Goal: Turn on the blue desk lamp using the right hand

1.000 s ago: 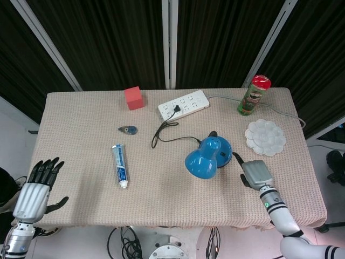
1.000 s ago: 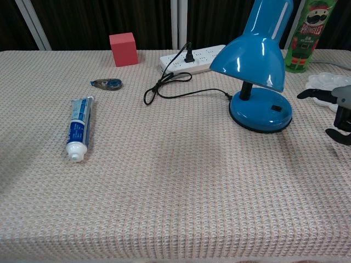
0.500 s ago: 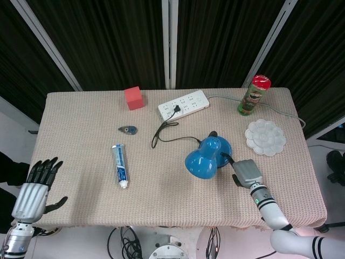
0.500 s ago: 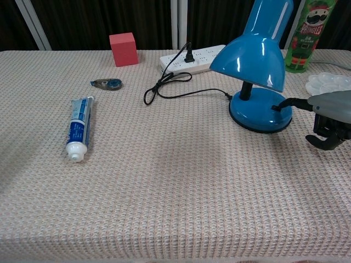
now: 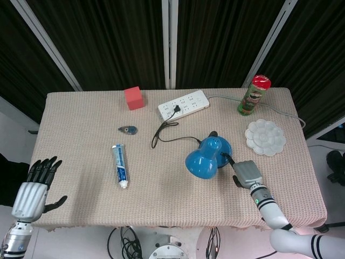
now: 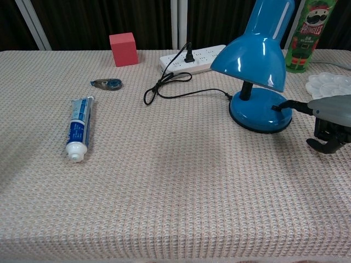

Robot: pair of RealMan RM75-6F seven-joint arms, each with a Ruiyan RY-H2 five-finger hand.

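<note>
lamp switch (image 6: 276,108) under fingertip, shade top cropped

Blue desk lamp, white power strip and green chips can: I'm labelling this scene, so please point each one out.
blue desk lamp (image 6: 258,112): chest view, on its round base.
white power strip (image 5: 184,103): head view, middle of its top face.
green chips can (image 5: 252,97): head view, on the green side wall.
</note>
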